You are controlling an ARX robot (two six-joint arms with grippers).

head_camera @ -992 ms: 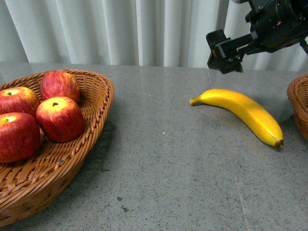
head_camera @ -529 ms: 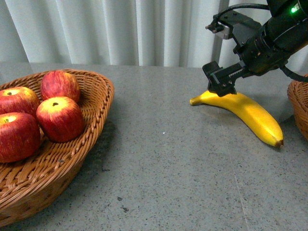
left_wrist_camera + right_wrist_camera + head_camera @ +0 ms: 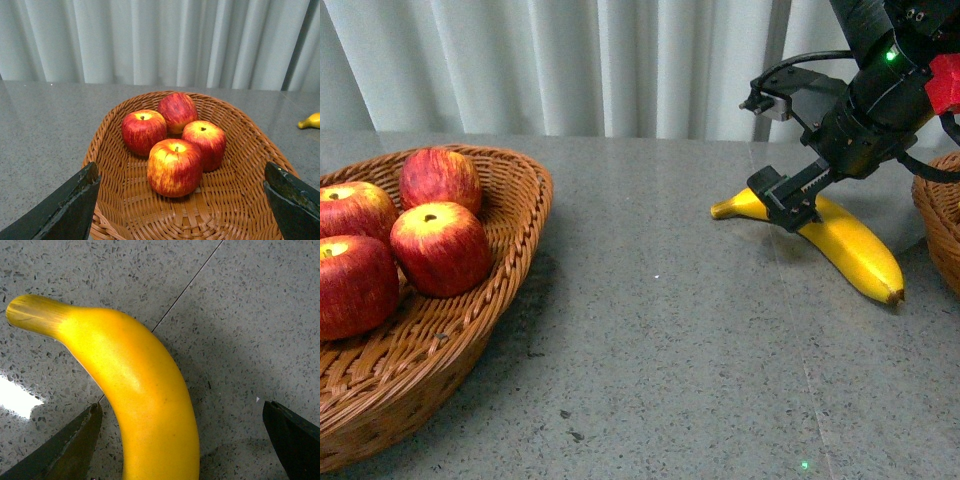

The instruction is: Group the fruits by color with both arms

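Note:
A yellow banana (image 3: 845, 240) lies on the grey table at the right. My right gripper (image 3: 790, 200) is open, low over the banana's stem half. In the right wrist view the banana (image 3: 135, 390) lies between the open fingers (image 3: 65, 445), nearer one of them. Several red apples (image 3: 440, 245) sit in a wicker basket (image 3: 510, 270) at the left. In the left wrist view my left gripper (image 3: 182, 205) is open and empty, above the basket (image 3: 240, 200) with the apples (image 3: 175, 167) ahead of it. A second banana is out of view.
The rim of another wicker basket (image 3: 935, 215) shows at the right edge, close to the banana's tip. White curtains hang behind the table. The banana's end (image 3: 310, 121) shows at the edge of the left wrist view.
My right arm has come down from above the table to the banana, and its open gripper now straddles the stem half. The banana and apples have not moved.

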